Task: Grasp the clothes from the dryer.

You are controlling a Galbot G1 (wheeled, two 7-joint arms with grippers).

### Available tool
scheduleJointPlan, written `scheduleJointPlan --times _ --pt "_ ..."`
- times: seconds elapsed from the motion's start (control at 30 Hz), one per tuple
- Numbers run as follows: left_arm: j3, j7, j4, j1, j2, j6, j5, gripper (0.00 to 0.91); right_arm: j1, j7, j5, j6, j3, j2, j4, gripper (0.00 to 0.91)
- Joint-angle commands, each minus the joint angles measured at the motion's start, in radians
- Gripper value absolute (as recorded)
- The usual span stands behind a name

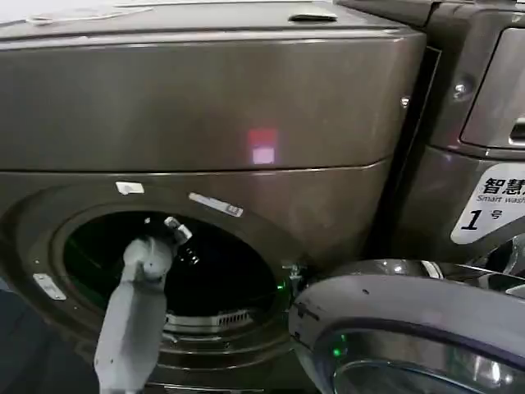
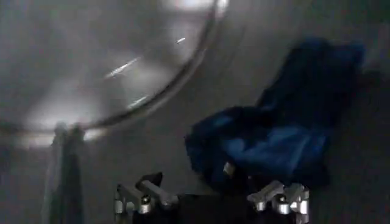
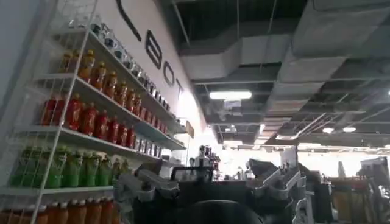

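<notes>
From the head view, the dryer (image 1: 205,123) fills the scene, bronze-brown, with its round porthole open and its grey-rimmed glass door (image 1: 410,328) swung out toward the robot's right. The left arm (image 1: 135,312) rises from below and reaches into the dark drum opening; the left pincer (image 1: 176,234) sits inside the porthole, near its upper part. A second machine (image 1: 484,123) bearing a white "1" sticker (image 1: 484,209) stands to the right.

Left wrist view: the left pincer (image 2: 210,198) is spread open, fingers (image 2: 149,193) well apart, holding nothing. The clothes (image 2: 280,140), a dark navy-blue bundle, lie on the drum wall just beyond the fingertips, nearer one finger; contact cannot be determined.

Right wrist view: the right pincer (image 3: 210,182) is open and empty, aimed away from the dryer toward shelves of bottles (image 3: 91,122) and a ceiling.
</notes>
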Motion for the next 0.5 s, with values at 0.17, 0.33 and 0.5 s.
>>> scheduleJointPlan --times 0.17,0.33,0.5 --pt "0.087 0.383 0.285 -0.240 0.014 -0.747 0.267 0.907 0.014 -0.001 -0.010 0.009 -0.017 0.001 -0.010 0.907" --pt "0.104 0.385 0.319 -0.269 0.020 -0.773 0.249 0.907 0.018 -0.001 -0.022 0.018 -0.022 -0.006 -0.025 0.907" --pt "0.104 0.385 0.377 -0.305 0.022 -0.776 0.238 0.907 0.021 -0.001 -0.026 0.018 -0.027 -0.008 -0.021 0.907"
